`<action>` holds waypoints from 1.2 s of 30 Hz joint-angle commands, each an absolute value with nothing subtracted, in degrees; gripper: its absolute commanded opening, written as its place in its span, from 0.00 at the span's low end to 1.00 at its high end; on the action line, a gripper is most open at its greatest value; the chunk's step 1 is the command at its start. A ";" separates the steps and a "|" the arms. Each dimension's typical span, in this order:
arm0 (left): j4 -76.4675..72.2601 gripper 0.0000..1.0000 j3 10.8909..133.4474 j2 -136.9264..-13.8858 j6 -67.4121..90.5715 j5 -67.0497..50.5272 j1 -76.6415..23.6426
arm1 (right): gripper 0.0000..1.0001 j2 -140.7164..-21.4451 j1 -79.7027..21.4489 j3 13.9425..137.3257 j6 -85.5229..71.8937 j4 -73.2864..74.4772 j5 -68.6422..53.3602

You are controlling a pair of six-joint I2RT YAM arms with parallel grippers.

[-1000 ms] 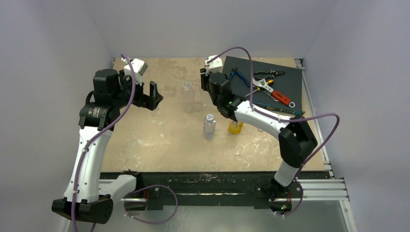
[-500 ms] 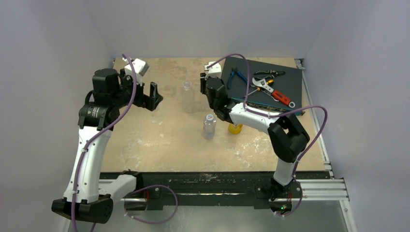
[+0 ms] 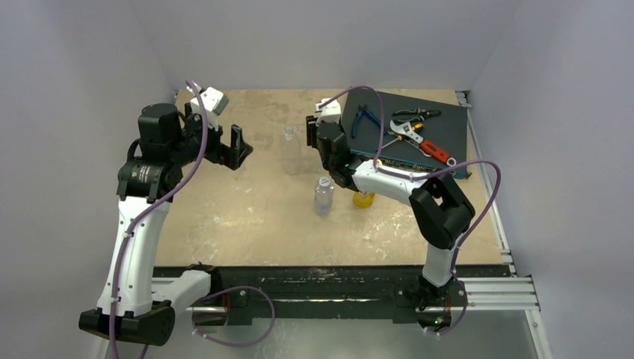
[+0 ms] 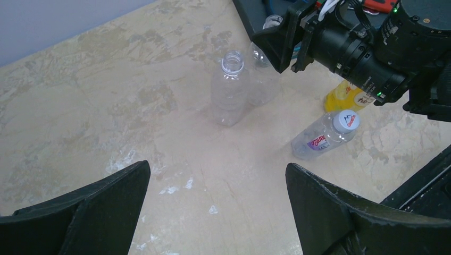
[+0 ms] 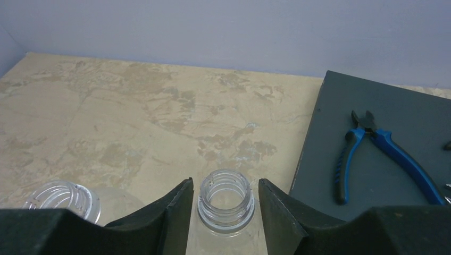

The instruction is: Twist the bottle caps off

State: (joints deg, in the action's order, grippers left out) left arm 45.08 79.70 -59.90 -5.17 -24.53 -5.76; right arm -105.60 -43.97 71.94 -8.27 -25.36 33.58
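Note:
Two clear bottles stand uncapped. One [image 3: 289, 152] stands free in mid-table, also in the left wrist view [image 4: 230, 90]. The other's open threaded neck [image 5: 225, 199] sits between the jaws of my right gripper [image 5: 225, 210], which is open with a narrow gap on each side; that gripper is over it in the top view [image 3: 314, 131]. A third clear bottle [image 3: 323, 198] carries a white cap [image 3: 324, 182], also seen in the left wrist view [image 4: 345, 121]. The orange-yellow bottle [image 3: 364, 198] is half hidden under the right arm, its cap hidden. My left gripper [image 3: 241, 148] is open and empty, left of the bottles.
A dark mat [image 3: 441, 127] at the back right holds blue pliers [image 3: 368, 118], a red-handled wrench [image 3: 430, 147] and other tools. The pliers [image 5: 372, 143] lie just right of the right gripper. White walls enclose the table.
The right arm's elbow has swung left and its gripper has come down over the uncapped bottle. The left arm has barely moved.

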 commanded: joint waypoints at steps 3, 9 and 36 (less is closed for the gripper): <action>44.00 1.00 82.51 -59.80 -5.12 -25.66 -5.84 | 0.59 -104.42 -43.97 72.18 -8.66 -23.48 34.45; 43.98 1.00 82.18 -59.46 -5.19 -25.80 -5.80 | 0.84 -102.04 -43.93 73.19 -7.66 -22.08 34.30; 45.48 1.00 82.27 -59.51 -6.28 -26.64 -5.80 | 0.97 -82.82 -50.44 74.13 -16.40 4.92 29.06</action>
State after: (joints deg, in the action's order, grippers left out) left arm 45.28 80.27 -59.40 -5.23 -25.34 -5.76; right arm -88.86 -45.30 74.24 -12.69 -4.67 31.20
